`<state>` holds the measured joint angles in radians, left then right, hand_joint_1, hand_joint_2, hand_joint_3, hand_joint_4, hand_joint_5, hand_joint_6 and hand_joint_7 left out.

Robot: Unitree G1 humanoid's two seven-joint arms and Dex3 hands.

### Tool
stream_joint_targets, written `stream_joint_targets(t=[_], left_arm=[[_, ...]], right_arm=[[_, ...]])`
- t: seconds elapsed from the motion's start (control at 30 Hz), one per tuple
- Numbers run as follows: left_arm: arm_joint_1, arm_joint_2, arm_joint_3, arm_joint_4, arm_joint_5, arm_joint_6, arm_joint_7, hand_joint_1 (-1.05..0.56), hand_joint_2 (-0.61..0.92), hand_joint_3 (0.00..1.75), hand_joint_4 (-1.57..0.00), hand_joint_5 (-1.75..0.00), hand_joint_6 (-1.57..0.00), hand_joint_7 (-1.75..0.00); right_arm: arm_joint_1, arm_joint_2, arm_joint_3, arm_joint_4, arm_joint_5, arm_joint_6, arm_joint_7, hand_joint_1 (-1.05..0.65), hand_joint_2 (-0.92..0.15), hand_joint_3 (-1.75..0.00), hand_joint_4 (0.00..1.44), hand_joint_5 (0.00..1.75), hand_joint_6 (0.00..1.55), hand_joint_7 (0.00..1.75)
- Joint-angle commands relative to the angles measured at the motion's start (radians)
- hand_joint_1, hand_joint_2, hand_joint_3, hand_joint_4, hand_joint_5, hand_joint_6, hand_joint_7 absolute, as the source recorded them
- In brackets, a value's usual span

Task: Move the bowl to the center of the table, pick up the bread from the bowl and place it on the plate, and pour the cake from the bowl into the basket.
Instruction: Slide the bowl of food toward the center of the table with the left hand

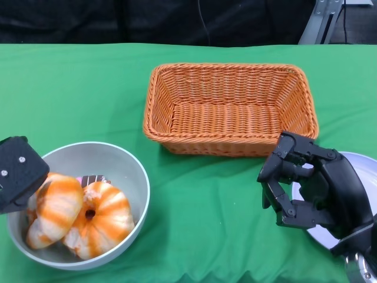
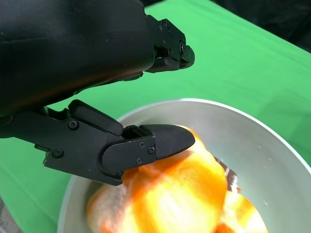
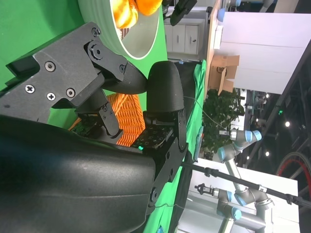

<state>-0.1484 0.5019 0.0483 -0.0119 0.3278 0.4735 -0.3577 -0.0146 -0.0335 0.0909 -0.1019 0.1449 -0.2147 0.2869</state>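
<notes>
Left hand (image 1: 19,173) at 9 o'clock of the head view, over the far-left rim of the bowl (image 1: 126,162), only its black shell showing there. Closer in the left wrist view: fingers (image 2: 160,141) apart, one tip resting on or just above the bread (image 2: 180,189), another held higher over the green cloth; nothing pinched between them, though contact with the bread cannot be told for sure.

Inside the grey bowl, toward 8 o'clock on the surface (image 1: 206,200): two orange-and-white striped bread rolls (image 1: 97,218) side by side, and a small dark piece of cake (image 1: 94,178) tucked behind them against the far wall. Cake only a dark sliver in the left wrist view.

Right hand (image 1: 309,188) at 4 o'clock, fingers curled inward and closed, holding nothing, hovering over the left edge of the white plate (image 1: 371,171). Plate mostly hidden beneath that hand in the head view, absent from the right wrist view.

Orange wicker basket (image 1: 230,109) at 12 o'clock, upright, well apart from the bowl. In the right wrist view, basket weave (image 3: 127,119) glimpsed between the fingers (image 3: 165,87), the bowl rim (image 3: 141,48) beyond, plus a room with other robot arms behind.
</notes>
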Motion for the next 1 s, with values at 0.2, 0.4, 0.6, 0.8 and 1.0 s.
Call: stream_joint_targets(t=[0.2,0.4,0.6,0.8,1.0], left_arm=[[-0.046,0.003,0.069,0.116,-0.176,-0.009,-0.030,-0.61,0.92,0.73,-0.12,-0.01,-0.11,-0.01],[-0.061,-0.002,0.079,0.148,-0.234,0.016,-0.018,-0.62,0.92,0.73,-0.16,-0.02,-0.12,-0.01],[-0.091,0.009,0.070,0.192,-0.266,0.073,-0.032,-0.63,0.92,0.74,-0.16,-0.02,-0.10,0.00],[-0.102,0.020,0.059,0.198,-0.288,0.106,-0.051,-0.64,0.92,0.73,-0.16,-0.02,-0.12,-0.01],[-0.104,0.034,0.039,0.210,-0.294,0.104,-0.070,-0.66,0.92,0.71,-0.21,-0.04,-0.17,-0.03]], right_arm=[[0.009,-0.011,-0.008,-0.006,-0.004,0.002,-0.006,-0.22,-0.54,-1.05,0.77,1.75,0.72,1.38],[0.011,-0.009,-0.006,-0.009,-0.001,0.009,-0.007,-0.22,-0.54,-1.04,0.76,1.75,0.73,1.37],[0.011,-0.009,-0.003,-0.010,0.001,0.010,-0.005,-0.21,-0.55,-1.04,0.76,1.75,0.73,1.37],[0.013,-0.006,0.001,-0.013,0.000,0.016,-0.008,-0.21,-0.55,-1.05,0.77,1.75,0.73,1.38],[0.011,-0.008,-0.002,-0.012,-0.005,0.014,-0.010,-0.22,-0.54,-1.05,0.77,1.75,0.73,1.38]])
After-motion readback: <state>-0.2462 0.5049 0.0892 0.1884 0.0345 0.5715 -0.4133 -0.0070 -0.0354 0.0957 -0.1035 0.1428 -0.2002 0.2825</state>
